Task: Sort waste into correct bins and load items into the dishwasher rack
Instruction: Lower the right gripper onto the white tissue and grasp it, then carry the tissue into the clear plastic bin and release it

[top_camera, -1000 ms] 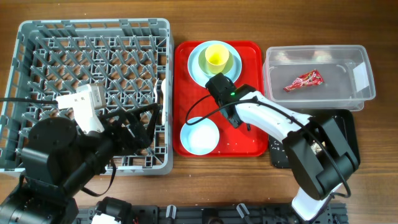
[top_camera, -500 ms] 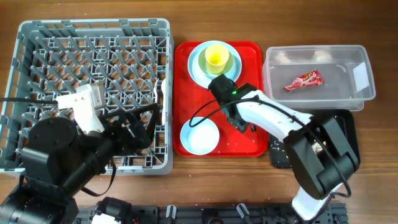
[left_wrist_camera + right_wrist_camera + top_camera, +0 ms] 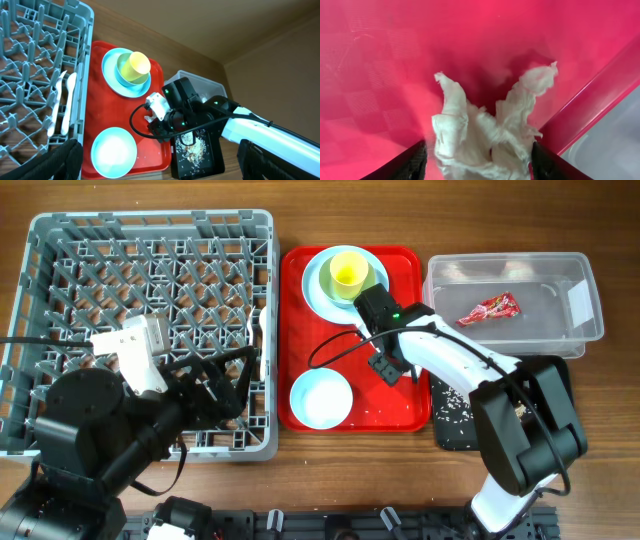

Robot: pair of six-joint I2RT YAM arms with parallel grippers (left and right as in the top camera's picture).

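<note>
My right gripper [image 3: 391, 370] is over the red tray's right part, closing on the crumpled white napkin [image 3: 485, 137], which fills the gap between its fingers; the napkin also shows in the left wrist view [image 3: 150, 119]. The clear tub [image 3: 440, 320] holds the red wrapper [image 3: 488, 310]. The black tray [image 3: 452, 420] holds rice scraps [image 3: 192, 149]. A pale blue plate [image 3: 315, 280] carries a bowl with the yellow cup [image 3: 347, 273]. Another pale blue bowl [image 3: 320, 398] sits at the tray's front. The white fork and spoon [image 3: 258, 340] lie in the grey rack [image 3: 150, 240]. My left gripper [image 3: 238, 385] is open and empty over the rack's right front.
The flat red tray [image 3: 400, 270] lies between the rack and the tub. A few rice grains lie on its front part [image 3: 375, 412]. My right arm [image 3: 460, 365] crosses over the black tray. Bare wooden table [image 3: 600, 430] lies to the right.
My right gripper has stayed over the red tray's right part, with the napkin between its fingers. The left arm has not moved.
</note>
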